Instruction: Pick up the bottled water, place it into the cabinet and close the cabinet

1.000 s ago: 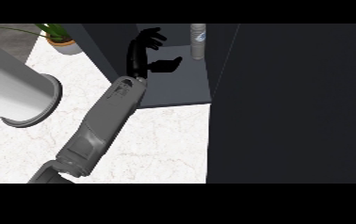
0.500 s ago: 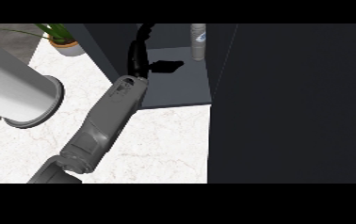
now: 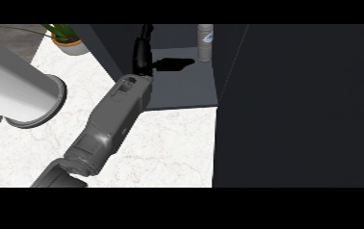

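**Left hand turned edge-on inside the cabinet, bottle standing to its right**

A second ago the black left hand (image 3: 144, 50) showed its spread fingers and thumb. Now it has rolled, so it reads as one thin, dark strip, fingers straight and close together, holding nothing. The smooth grey forearm (image 3: 113, 122) behind it has kept the same slant across the counter.

The clear plastic water bottle with a pale label (image 3: 205, 41) has not moved. It stands upright at the back of the dark grey, matt, box-shaped cabinet (image 3: 181, 91), to the right of the hand and apart from it. The hand's black shadow (image 3: 174, 63) lies on the cabinet floor between them.

Further right of the hand, a broad flat dark panel (image 3: 298, 103) fills the view. Below the hand runs the white marble-veined counter (image 3: 163, 146). To its left stands a smooth white cylinder on a round base (image 3: 28, 91), and beyond that a small green plant in a pale pot (image 3: 68, 43)
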